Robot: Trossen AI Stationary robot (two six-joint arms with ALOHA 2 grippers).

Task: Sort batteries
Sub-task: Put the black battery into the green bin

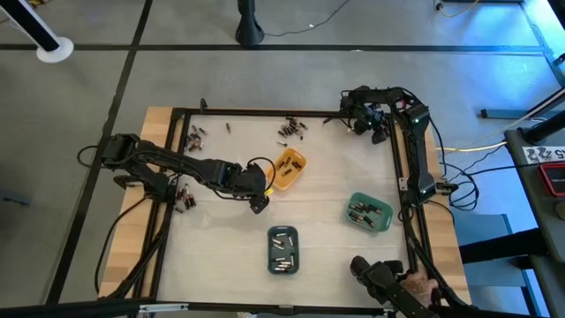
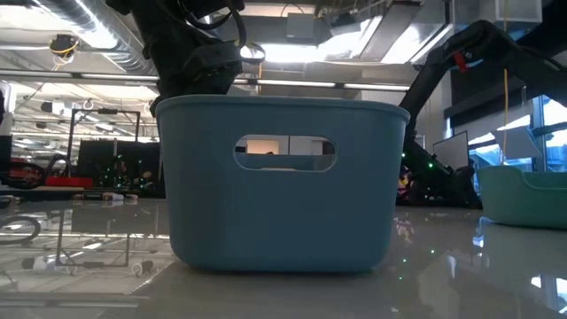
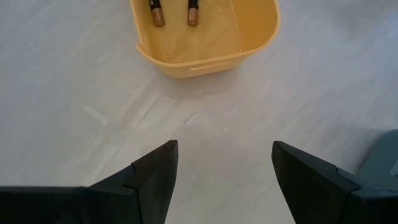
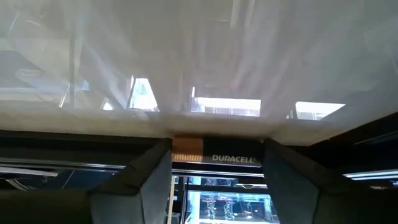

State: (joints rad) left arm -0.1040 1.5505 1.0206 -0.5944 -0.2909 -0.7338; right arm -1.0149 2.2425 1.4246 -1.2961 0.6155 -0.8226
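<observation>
The orange tray (image 1: 289, 169) makes the handiest landmark on the worktop (image 1: 327, 194). The left hand (image 1: 258, 203) hangs just beside the tray's near corner, its two dark fingers (image 3: 155, 177) spread wide with only bare surface between them, so it holds nothing. The left wrist view looks over the tray's rounded end, where two gold-and-black batteries (image 3: 174, 12) lie side by side on the floor of the tray; that spot, close by and low, suits a hand that is either done with a drop or about to turn toward more loose cells.

Far from the orange tray, at the back right corner of the black frame (image 1: 265, 112), the right hand (image 1: 378, 132) reaches down to the worktop's edge. Its fingers (image 4: 146, 177) stand on either side of a Duracell battery (image 4: 211, 154), copper end and black body lying crosswise in the gap. They bracket it closely, though I cannot tell whether they already press it; I judge this as a grasp being made.

Loose batteries (image 1: 293, 129) lie scattered behind the orange tray, with another clutch (image 1: 195, 137) toward the back left and a few (image 1: 184, 196) under the left arm. Sorted cells already sit in the slate-blue tray (image 1: 282, 248), which stands in front of the orange tray, and in the green tray (image 1: 369, 212) to its right. The trays are kept apart, likely so each type stays distinct.
</observation>
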